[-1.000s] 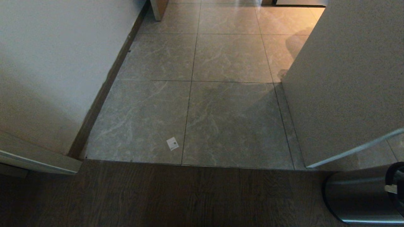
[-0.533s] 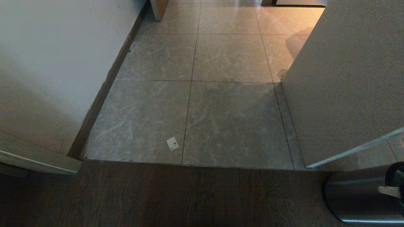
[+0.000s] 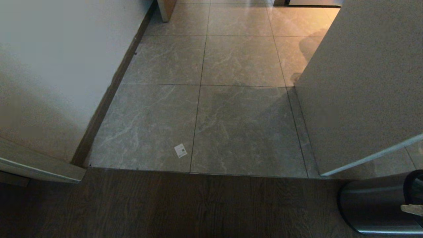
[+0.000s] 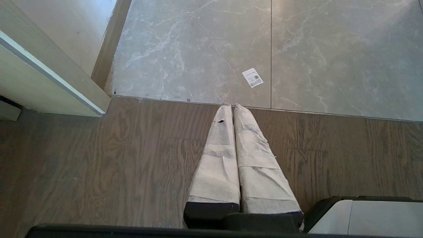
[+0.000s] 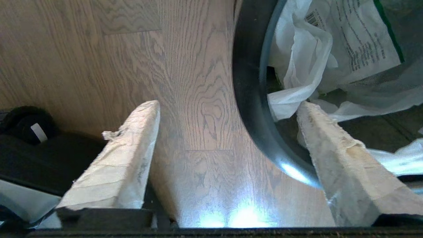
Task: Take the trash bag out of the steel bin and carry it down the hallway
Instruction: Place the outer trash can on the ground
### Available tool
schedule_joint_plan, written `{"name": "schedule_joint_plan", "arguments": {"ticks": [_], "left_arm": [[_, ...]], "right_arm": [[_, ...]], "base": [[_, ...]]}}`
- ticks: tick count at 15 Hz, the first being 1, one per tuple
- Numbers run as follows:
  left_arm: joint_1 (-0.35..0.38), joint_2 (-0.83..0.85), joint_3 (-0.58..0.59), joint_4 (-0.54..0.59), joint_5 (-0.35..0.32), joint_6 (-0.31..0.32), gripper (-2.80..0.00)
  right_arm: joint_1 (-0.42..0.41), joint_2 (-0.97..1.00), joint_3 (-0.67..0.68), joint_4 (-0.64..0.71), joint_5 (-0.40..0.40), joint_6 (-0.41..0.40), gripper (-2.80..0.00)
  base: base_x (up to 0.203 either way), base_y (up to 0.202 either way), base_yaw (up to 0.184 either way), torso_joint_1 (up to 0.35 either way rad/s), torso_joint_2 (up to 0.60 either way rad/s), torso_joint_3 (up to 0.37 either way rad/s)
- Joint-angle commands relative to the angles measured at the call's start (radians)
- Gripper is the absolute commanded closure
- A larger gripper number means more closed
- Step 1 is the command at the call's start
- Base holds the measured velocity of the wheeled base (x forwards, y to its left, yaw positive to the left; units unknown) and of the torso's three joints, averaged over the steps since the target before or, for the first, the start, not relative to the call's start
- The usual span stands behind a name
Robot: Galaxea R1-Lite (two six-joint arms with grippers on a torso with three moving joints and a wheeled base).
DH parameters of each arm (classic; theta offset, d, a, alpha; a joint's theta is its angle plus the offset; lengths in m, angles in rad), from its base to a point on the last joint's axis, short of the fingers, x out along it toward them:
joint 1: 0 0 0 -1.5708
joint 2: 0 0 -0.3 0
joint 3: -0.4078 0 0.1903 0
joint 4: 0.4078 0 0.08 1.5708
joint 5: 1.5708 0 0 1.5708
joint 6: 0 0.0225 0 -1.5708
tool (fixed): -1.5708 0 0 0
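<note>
This looks like a home or apartment, at the doorway where a room floored in dark brown wood-grain planks [image 3: 185,205] meets a corridor of glossy grey-beige marbled tiles [image 3: 238,62]. Plain white walls [image 3: 49,66] with a dark baseboard [image 3: 112,86] line the passage, a pale door frame edge [image 3: 39,168] stands at the threshold, and warm lamp-like light falls on the far tiles. A small round brushed-steel bin with a black rim [image 3: 373,208], lined with a thin white printed plastic carrier bag [image 5: 330,49], stands on the planks beside the opening, an ordinary household touch.
</note>
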Motion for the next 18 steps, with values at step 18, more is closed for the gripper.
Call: {"name": "schedule_joint_plan", "arguments": {"ticks": [18], "left_arm": [[0.0,0.0,0.0,0.0,0.001,0.0,0.0]], "right_arm": [[0.002,0.267,-0.15,-0.045,0.191,-0.007,-2.8]], "base": [[0.0,0.0,0.0,0.0,0.0,0.0]]}}
